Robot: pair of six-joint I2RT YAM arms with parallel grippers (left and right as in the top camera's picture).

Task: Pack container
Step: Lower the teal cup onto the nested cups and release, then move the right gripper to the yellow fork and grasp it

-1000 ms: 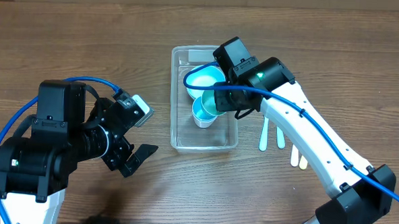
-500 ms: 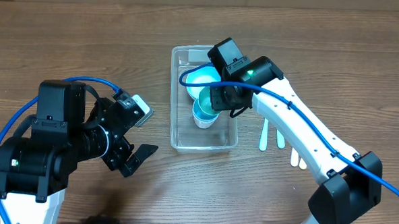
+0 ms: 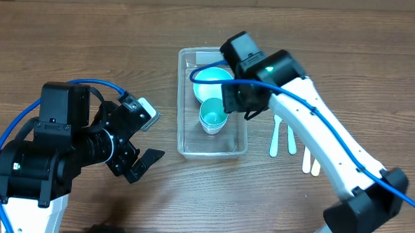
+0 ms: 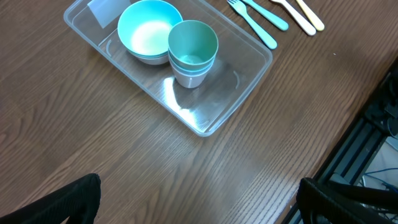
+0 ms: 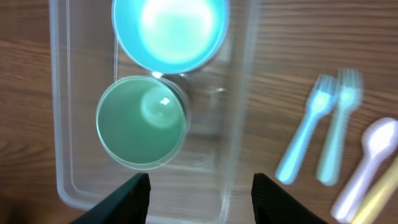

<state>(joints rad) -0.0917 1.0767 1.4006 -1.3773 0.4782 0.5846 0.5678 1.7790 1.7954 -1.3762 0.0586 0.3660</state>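
The clear plastic container (image 3: 224, 142) lies in the middle of the table. Inside it are a light blue bowl (image 3: 212, 80) at the far end and a teal cup (image 3: 212, 115) stacked in another cup beside it. My right gripper (image 3: 238, 98) hovers over the container's right side. In the right wrist view it (image 5: 202, 202) is open and holds nothing, with the cup (image 5: 142, 121) and bowl (image 5: 169, 31) ahead and the container's right wall (image 5: 233, 155) below the gap. My left gripper (image 4: 199, 205) stands wide open over bare wood, well short of the container (image 4: 211, 99).
Plastic cutlery lies on the wood right of the container: two light blue forks (image 3: 282, 139) and pale spoons (image 3: 309, 162). The right wrist view shows the forks (image 5: 305, 137) and a spoon (image 5: 367, 168). The table's near edge (image 4: 348, 143) runs close to my left gripper.
My right gripper has gone from shut to open and has shifted slightly toward the far side. The teal cup now stands free in the container. The left arm has not moved.
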